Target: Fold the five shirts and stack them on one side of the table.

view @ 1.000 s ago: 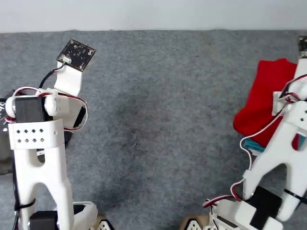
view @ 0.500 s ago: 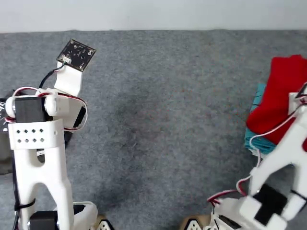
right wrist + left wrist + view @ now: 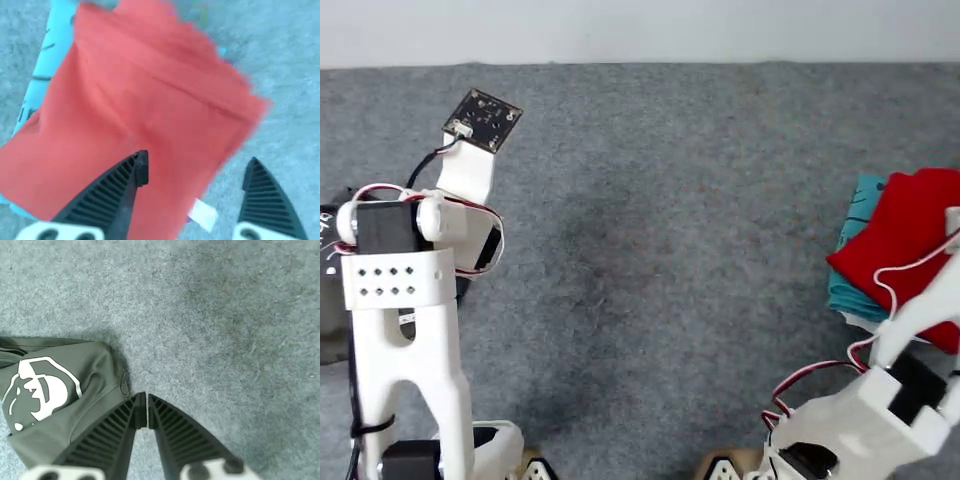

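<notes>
Grey, carpet-like cloth covers the table point(image 3: 670, 250), and at its right side a folded red shirt point(image 3: 905, 240) lies on top of a teal shirt point(image 3: 855, 215), the start of the stack. The right gripper point(image 3: 197, 165) hangs just above the red shirt with its jaws spread wide and nothing between them. The red shirt sits askew on the teal one: one corner overhangs, a strip of teal shows along one side, and a small white tag point(image 3: 202, 215) pokes out at the hem. The likely trouble lies there — if a fingertip snags the soft top layer as the arm lifts away, the fold could drag open or the shirt could slide off its base, and a crooked base would make later shirts lean. At the table's left side an olive shirt point(image 3: 55, 390) with a white print lies rumpled, its edge just beside the left gripper point(image 3: 146, 407), whose jaws are pressed together and empty — it looks not yet folded, so much of the task seems to remain.
</notes>
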`<state>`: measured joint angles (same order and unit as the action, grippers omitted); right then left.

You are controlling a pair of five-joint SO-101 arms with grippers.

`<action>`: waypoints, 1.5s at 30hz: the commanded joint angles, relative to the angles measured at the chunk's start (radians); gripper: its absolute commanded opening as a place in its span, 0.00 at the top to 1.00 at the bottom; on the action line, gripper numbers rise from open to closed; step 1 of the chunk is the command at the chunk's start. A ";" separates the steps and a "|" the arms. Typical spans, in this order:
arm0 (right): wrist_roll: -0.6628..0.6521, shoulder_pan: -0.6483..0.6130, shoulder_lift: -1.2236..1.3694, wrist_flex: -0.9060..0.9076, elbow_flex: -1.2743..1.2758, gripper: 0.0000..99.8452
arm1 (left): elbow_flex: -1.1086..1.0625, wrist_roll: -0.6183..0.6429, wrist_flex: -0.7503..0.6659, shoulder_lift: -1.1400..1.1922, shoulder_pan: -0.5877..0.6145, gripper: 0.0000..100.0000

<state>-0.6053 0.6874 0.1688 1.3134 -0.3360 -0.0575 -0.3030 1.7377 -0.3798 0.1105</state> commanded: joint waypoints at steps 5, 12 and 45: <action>-0.005 -0.039 -0.125 0.150 -0.094 0.78 | 0.005 -0.006 0.017 -0.038 0.006 0.99; 0.020 -0.111 0.002 0.163 -0.060 0.96 | 0.005 -0.005 0.017 -0.040 0.006 0.99; 0.109 -0.117 0.443 -0.282 -0.201 0.99 | 0.005 -0.003 0.017 -0.049 0.006 0.99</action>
<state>-0.4396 0.5370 0.5677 1.1185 -0.5002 -0.0575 -0.3030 1.7377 -0.3798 0.1105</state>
